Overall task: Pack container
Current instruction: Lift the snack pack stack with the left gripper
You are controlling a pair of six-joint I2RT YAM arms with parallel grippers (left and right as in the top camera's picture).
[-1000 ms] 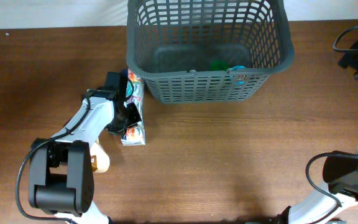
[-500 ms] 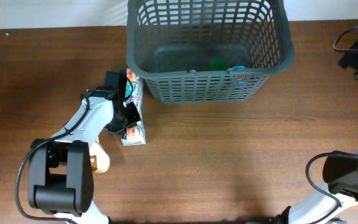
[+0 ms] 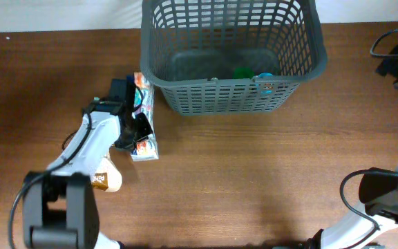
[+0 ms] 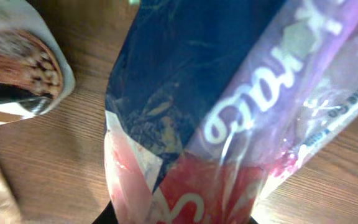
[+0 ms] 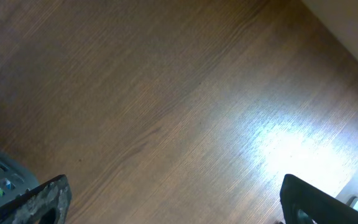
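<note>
Container (image 3: pixel 220 97) stands at the far side of the table (image 3: pixel 254 180), just beyond and right of my left pincer (image 3: pixel 138 131), which pinches a snack packet (image 3: pixel 144 104) whose long axis runs alongside its near-left corner.

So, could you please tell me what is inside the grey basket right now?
Inside the basket, near its front wall, a green-topped item and a blue-topped item show. The lattice wall covers their lower parts, so I cannot tell exactly what they are.

The left gripper (image 3: pixel 138 128) clasps a colourful packet (image 3: pixel 142 100) just beside the front-left corner of the dark grey container (image 3: pixel 220 97).
</note>
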